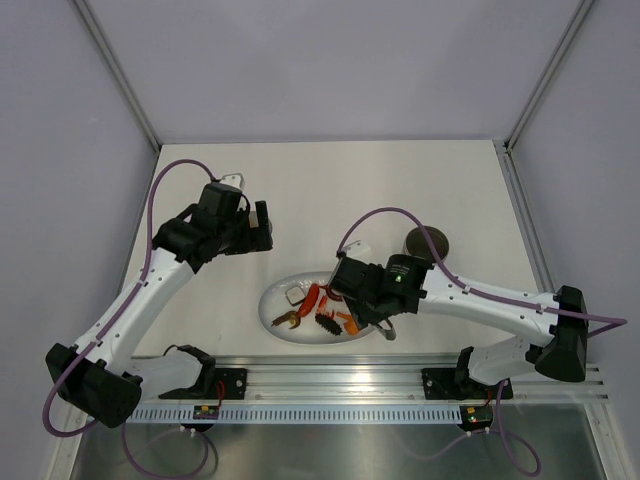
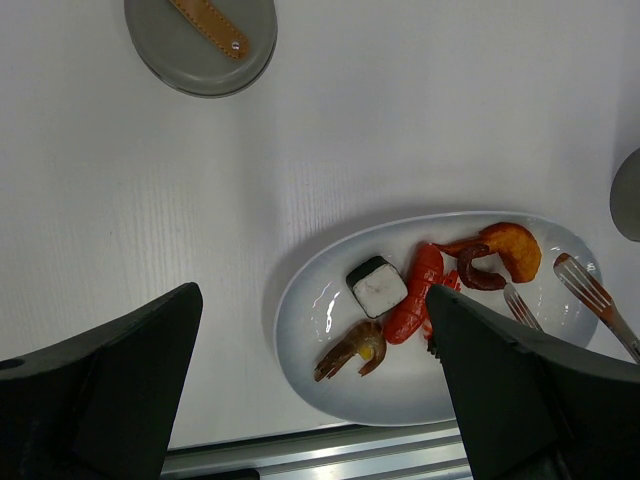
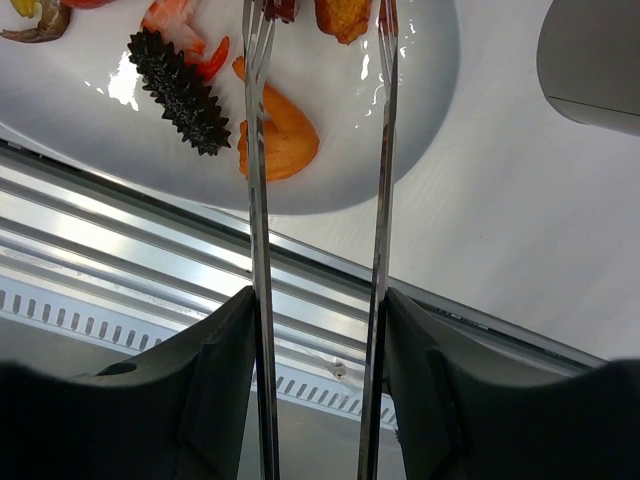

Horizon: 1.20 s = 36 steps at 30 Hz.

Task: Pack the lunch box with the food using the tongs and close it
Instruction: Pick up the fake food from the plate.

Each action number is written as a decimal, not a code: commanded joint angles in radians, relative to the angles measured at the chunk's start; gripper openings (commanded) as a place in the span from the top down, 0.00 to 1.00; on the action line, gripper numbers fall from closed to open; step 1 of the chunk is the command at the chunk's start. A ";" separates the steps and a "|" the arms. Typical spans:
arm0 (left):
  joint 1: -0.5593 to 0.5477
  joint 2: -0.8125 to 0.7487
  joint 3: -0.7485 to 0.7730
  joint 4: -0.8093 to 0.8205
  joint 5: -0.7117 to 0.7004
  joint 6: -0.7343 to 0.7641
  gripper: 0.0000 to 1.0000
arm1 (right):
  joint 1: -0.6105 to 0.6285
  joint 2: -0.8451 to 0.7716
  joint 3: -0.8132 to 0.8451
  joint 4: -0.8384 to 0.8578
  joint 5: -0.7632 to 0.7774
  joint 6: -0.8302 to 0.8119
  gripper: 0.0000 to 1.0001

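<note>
Silver tongs (image 3: 257,200) clamped between right gripper (image 3: 318,310) fingers, arms sprung apart, tips over food (image 3: 180,90) on plate (image 3: 400,130). Left gripper (image 2: 312,300) gaping, empty. Lunch box (image 3: 595,60) near plate, uncovered. Risk: tongs twist in grip, or slick food squirts off the plate when pinched.

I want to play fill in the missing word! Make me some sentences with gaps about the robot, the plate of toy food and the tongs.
The right gripper holds the long silver metal ___.
The round grey lid with the tan bar handle lies on the ___, off the dark grey cylindrical lunch box.
The dark ridged food piece lies on the white oval ___.
The left gripper is ___ and empty.
Missing words: tongs; table; plate; open.
</note>
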 commanded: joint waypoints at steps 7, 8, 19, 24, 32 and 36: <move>-0.002 -0.016 -0.006 0.035 0.001 -0.007 0.01 | -0.036 0.012 0.009 0.025 0.057 -0.036 0.42; -0.001 -0.018 -0.008 0.037 0.001 -0.005 0.01 | -0.042 0.009 0.008 0.028 0.057 -0.037 0.42; -0.001 -0.016 -0.011 0.037 -0.001 -0.007 0.01 | -0.051 0.030 -0.014 0.073 -0.003 -0.111 0.43; -0.002 -0.014 -0.011 0.037 0.001 -0.005 0.01 | -0.067 0.036 -0.029 0.080 -0.018 -0.163 0.42; -0.002 -0.018 -0.011 0.035 0.001 -0.008 0.01 | -0.111 0.030 -0.058 0.099 -0.058 -0.230 0.43; -0.002 -0.016 -0.008 0.037 0.001 -0.008 0.01 | -0.125 0.025 -0.060 0.094 -0.084 -0.263 0.43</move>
